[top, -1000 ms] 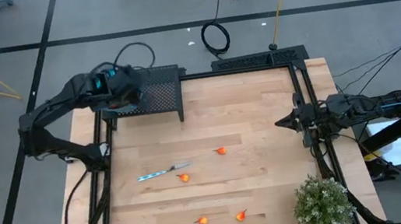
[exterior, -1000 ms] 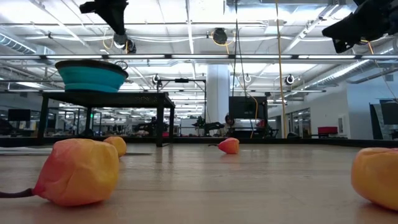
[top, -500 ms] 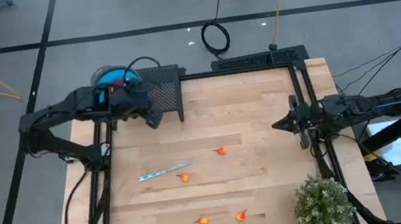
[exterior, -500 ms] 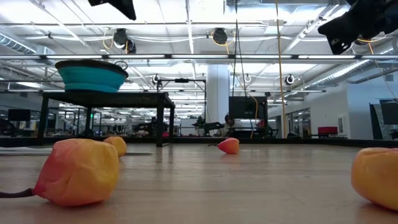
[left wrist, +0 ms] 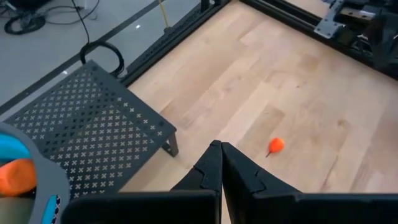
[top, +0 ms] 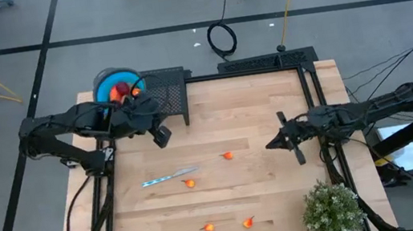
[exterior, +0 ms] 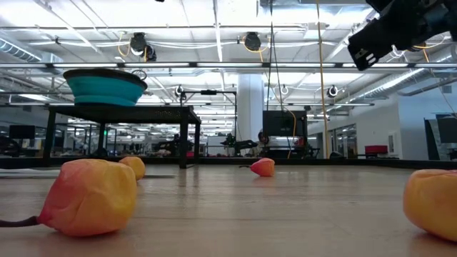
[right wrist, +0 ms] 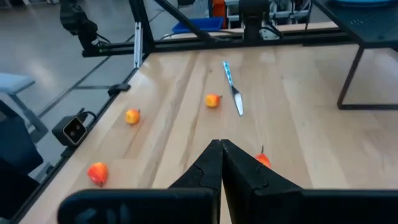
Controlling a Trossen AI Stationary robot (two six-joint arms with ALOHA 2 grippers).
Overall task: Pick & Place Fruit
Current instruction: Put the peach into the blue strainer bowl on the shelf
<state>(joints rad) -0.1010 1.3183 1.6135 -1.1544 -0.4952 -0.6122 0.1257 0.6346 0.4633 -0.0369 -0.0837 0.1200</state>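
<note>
Plainly, four small orange fruits lie loose on the pale wooden table (top: 270, 106) — the nearest one (top: 228, 155) sits between the two grippers, others already in the round blue bowl (top: 103, 87). Both the left gripper (top: 162, 135) and the right gripper (top: 273, 142) have their fingers pressed together, holding nothing. Smooth and rounded, these fruits could roll off under a closed descent — or be nudged against the slim silver knife (top: 168, 176).

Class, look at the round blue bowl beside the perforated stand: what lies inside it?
Inside the blue bowl, the high view shows fruit: an orange-red piece and a darker red one. The left arm covers the bowl's near side, so anything there is hidden.
</note>
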